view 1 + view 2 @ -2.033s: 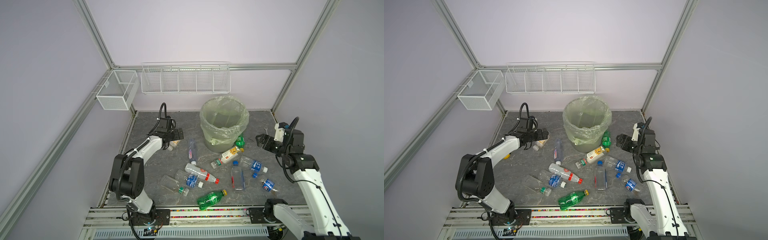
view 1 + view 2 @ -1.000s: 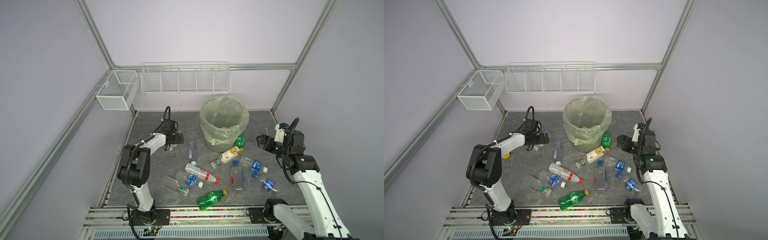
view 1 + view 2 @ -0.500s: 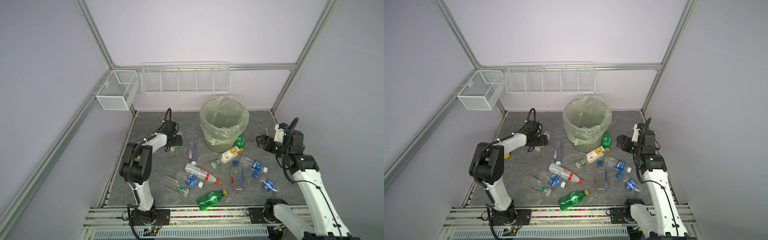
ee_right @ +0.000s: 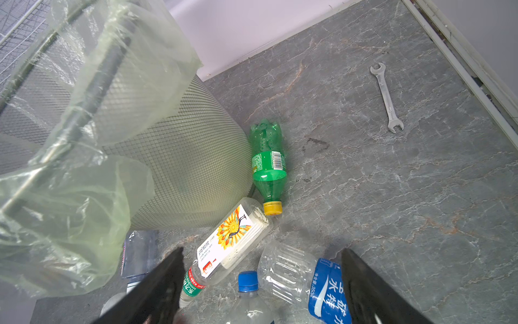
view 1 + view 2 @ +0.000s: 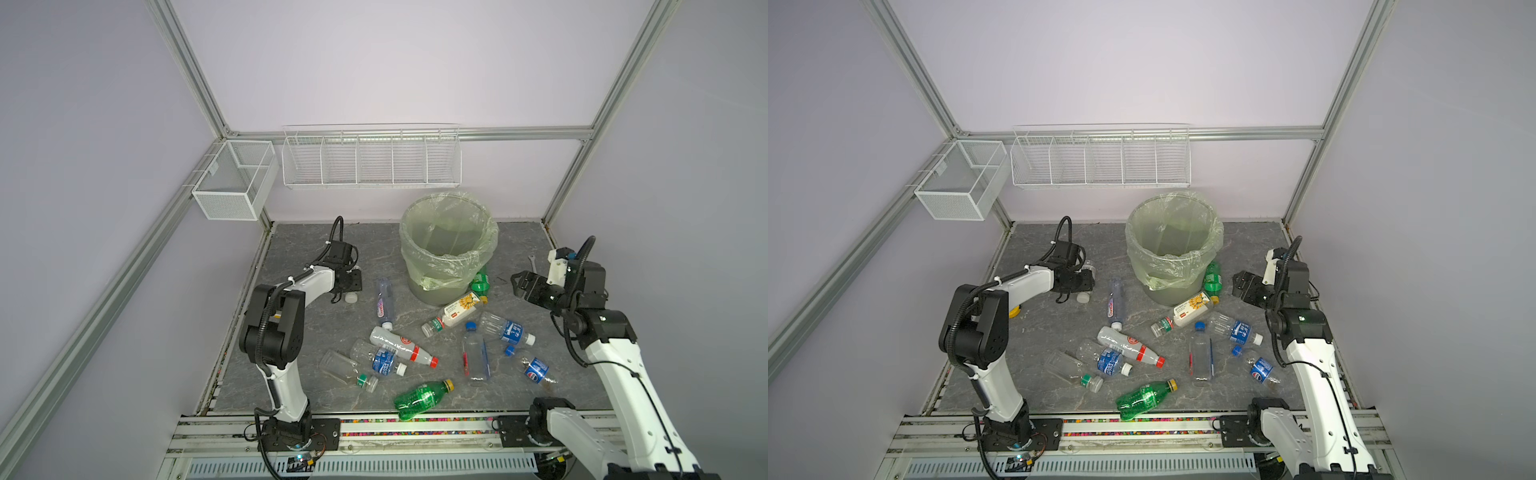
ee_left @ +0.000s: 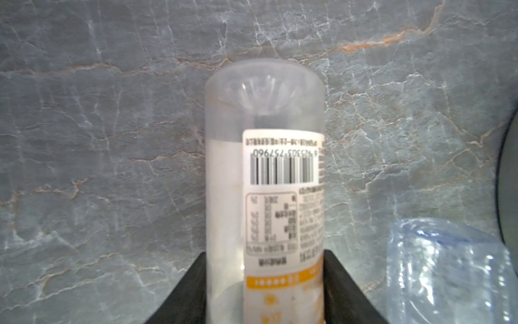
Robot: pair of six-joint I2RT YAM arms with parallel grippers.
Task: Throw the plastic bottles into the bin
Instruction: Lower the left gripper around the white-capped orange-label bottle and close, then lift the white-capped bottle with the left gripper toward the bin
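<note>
Bottle (image 6: pixel 263 196): milky, white-and-orange barcode label

White-labelled bottle (image 6: pixel 265 174), cap end beyond the left wrist view's edge, its fine label print blurred.

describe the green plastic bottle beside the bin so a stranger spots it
Find the round grey mesh bin lined with a pale green plastic bag. Beside its base, on the right arm's side, lies a green plastic bottle with a yellow cap. Its neighbours are clear, and the other green bottle lies alone near the front rail.
</note>
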